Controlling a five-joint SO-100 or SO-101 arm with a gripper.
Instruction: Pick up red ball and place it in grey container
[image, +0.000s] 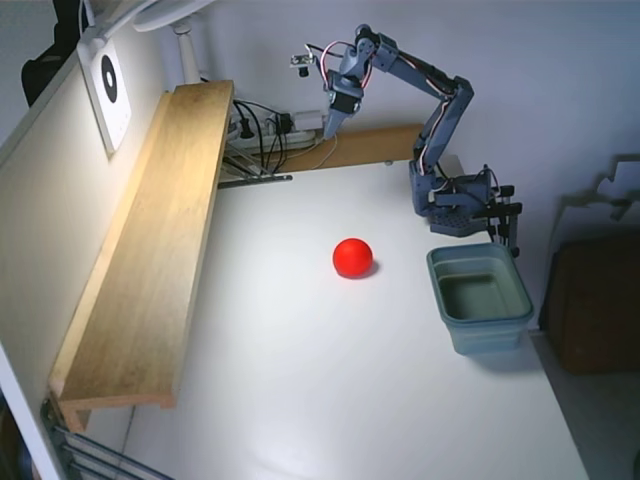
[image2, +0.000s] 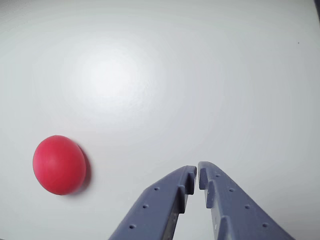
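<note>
Red ball (image: 352, 257) sitting alone on the white table (image: 300, 380)

Smooth, matte and bright, it is lying left of the grey container (image: 480, 298); the gripper (image2: 198, 172) is hanging closed and empty.

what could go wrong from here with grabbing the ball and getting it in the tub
1. The smooth, bright red ball sits loose on the white table; a shut or off-centre gripper could nudge it so it rolls away.
2. In the wrist view the ball lies far left of the gripper, so a straight descent would likely miss.
3. The small grey-blue plastic tub stands near the table edge; a bump might shift it.
</note>
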